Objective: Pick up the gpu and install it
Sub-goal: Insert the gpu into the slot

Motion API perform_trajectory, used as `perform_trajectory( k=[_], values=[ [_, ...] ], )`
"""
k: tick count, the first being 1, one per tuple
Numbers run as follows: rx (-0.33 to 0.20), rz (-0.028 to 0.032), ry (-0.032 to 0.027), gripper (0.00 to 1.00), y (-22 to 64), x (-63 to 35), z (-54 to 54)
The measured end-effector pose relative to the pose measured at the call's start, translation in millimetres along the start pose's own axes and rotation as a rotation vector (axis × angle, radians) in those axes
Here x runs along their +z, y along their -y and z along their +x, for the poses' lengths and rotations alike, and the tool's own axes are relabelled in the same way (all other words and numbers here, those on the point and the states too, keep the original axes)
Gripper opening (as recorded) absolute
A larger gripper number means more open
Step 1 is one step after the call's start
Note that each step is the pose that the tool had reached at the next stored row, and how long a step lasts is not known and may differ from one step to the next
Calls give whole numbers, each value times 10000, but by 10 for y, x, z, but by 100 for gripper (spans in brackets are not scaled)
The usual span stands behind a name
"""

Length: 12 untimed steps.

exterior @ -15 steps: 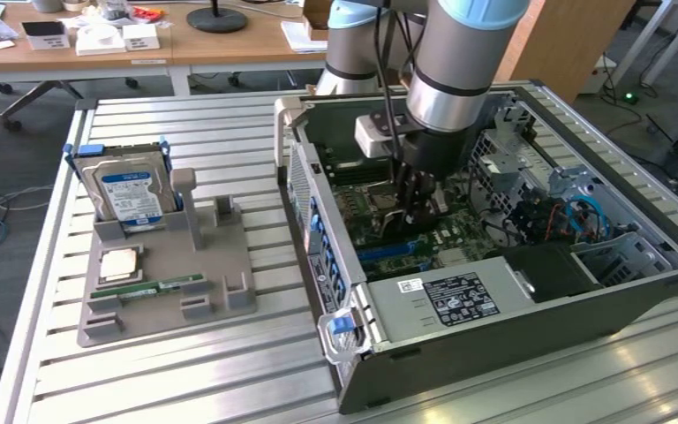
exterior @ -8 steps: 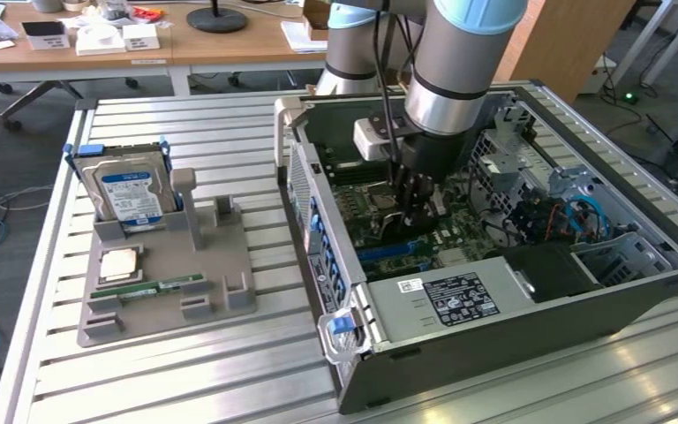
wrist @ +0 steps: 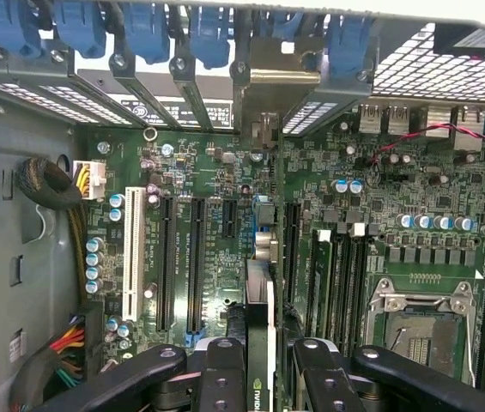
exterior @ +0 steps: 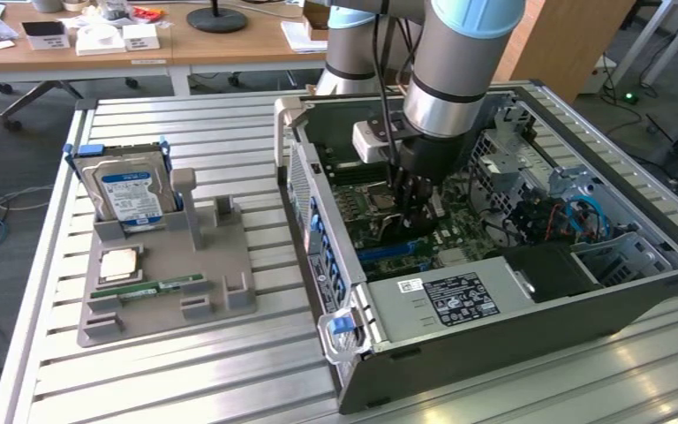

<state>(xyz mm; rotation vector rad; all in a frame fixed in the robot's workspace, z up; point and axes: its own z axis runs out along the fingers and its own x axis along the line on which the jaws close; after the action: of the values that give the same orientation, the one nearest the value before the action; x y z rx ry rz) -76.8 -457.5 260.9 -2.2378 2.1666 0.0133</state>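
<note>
The open computer case [exterior: 621, 305] lies on its side on the slatted metal table. My gripper [exterior: 415, 215] reaches down into it over the motherboard [exterior: 369, 190]. In the wrist view the gripper [wrist: 268, 365] is shut on the gpu [wrist: 262, 292], a thin dark card seen edge-on between the two black fingers [wrist: 222, 378]. The card stands upright over the motherboard [wrist: 216, 223], in line with the black expansion slots [wrist: 195, 257]. Its pale bracket end [wrist: 272, 94] reaches the case's rear slot openings. Whether the card sits in a slot, I cannot tell.
A grey holder tray [exterior: 151, 305] on the exterior view's left carries a silver hard drive [exterior: 131, 190], a CPU [exterior: 120, 263] and a green RAM stick [exterior: 165, 287]. Inside the case are the power supply [exterior: 445, 299], blue slot clips [wrist: 148, 34], a white slot [wrist: 132, 257], the CPU socket [wrist: 418, 322] and cable bundles [wrist: 49, 184].
</note>
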Motion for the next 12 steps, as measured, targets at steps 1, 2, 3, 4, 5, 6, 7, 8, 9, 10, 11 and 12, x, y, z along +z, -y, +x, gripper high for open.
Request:
perform_trajectory(
  k=[1,2,3,4,5,6,7,8,9,10,11,12],
  values=[
    [1,1,1,26,-3,1,-1],
    [0,1,2,26,-4,1,0],
    [1,1,2,26,-5,1,-1],
    [2,1,1,26,-8,1,-1],
    [2,1,1,26,-11,1,-1],
    [1,1,2,26,-13,1,-1],
    [0,1,2,26,-15,2,-1],
    [-1,1,1,26,-15,2,-1],
    [-2,1,0,26,-16,3,0],
    [-1,0,0,26,-17,5,0],
    [0,1,1,26,-18,9,0],
    [0,1,2,26,-18,13,0]
  ],
)
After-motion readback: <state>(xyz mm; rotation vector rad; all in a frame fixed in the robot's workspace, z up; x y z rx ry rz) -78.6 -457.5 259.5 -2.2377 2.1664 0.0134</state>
